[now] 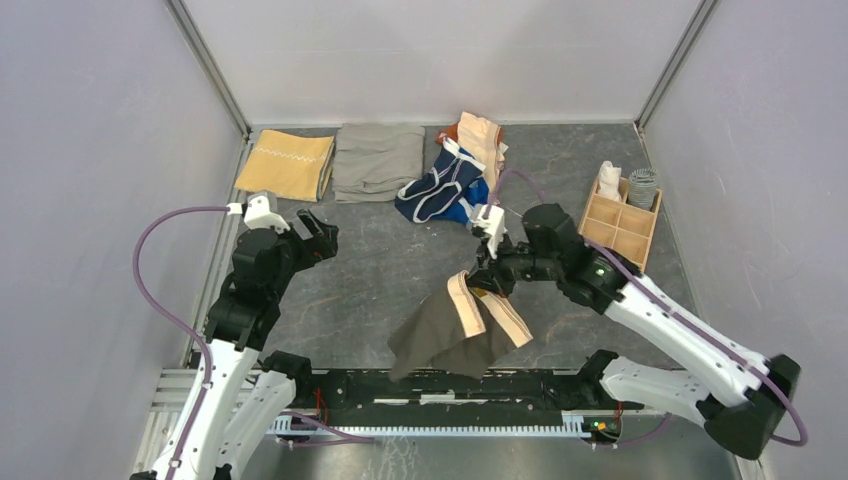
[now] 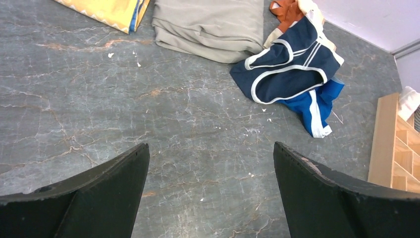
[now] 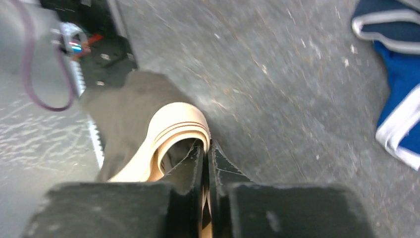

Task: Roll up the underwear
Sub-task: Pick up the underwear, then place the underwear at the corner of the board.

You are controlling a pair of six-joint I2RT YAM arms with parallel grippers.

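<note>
Seen from above, a grey marbled tabletop (image 1: 370, 265) sits inside pale walls, with two white and black robot arms rising from the bottom edge.

The right gripper (image 1: 484, 281), just right of centre, is pinched closed on the tan waistband of a pair of soft dark grey-brown briefs (image 1: 440, 338). The briefs hang from it in a loose drape, lifted at the waistband, with the lower fabric spreading toward the bottom centre of the frame near the arm bases. The right wrist view shows the waistband looped just beyond the closed fingertips.

The left gripper (image 1: 318, 232), at centre left, has its jaws spread wide and holds nothing, hovering over bare tabletop.

Along the upper edge, from left to right, lie a folded mustard-yellow cloth (image 1: 287, 163), a folded grey-khaki cloth (image 1: 378, 158), and a small heap of underwear: navy briefs with white trim (image 1: 437, 190) lying over a bright blue piece (image 1: 472, 207), with a peach piece (image 1: 482, 135) behind them.

At the right stands a light wooden compartment box (image 1: 620, 228).
</note>
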